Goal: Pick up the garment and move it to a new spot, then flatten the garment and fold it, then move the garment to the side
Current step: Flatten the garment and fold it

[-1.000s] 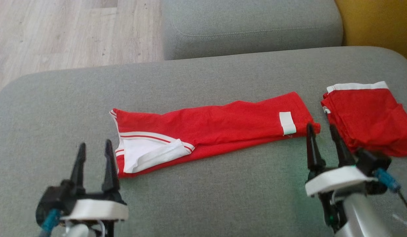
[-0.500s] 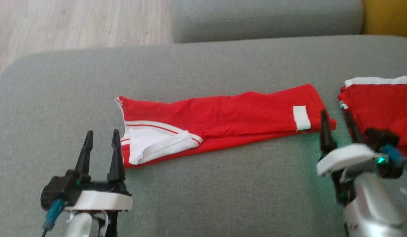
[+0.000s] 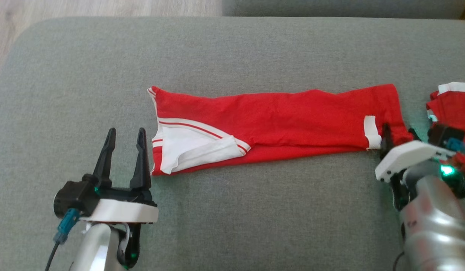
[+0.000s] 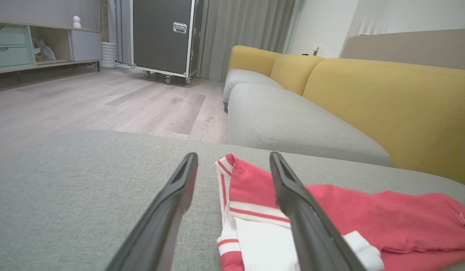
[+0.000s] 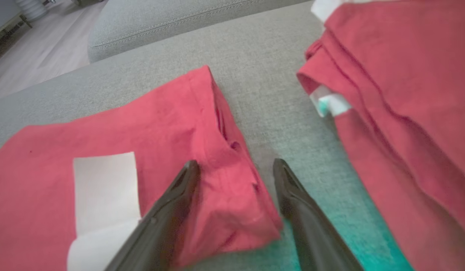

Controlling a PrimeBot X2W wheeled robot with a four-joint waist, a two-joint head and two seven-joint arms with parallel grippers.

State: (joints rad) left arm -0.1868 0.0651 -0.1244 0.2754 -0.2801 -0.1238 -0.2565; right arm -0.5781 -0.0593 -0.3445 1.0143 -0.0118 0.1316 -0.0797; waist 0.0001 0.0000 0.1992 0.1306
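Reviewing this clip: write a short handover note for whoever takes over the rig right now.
Left gripper: open, empty, at the collar end of the garment.
Right gripper: open, fingers straddling the hem corner, not closed.
The garment lies as a long strip on the grey cushion; a second folded red garment sits to its right.
Done: flattened and folded lengthwise, it seems. Left: fold across, move aside.

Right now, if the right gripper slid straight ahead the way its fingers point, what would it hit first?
Probably the near end of the long red garment: the right gripper straddles that corner with open fingers, though depth is unclear.
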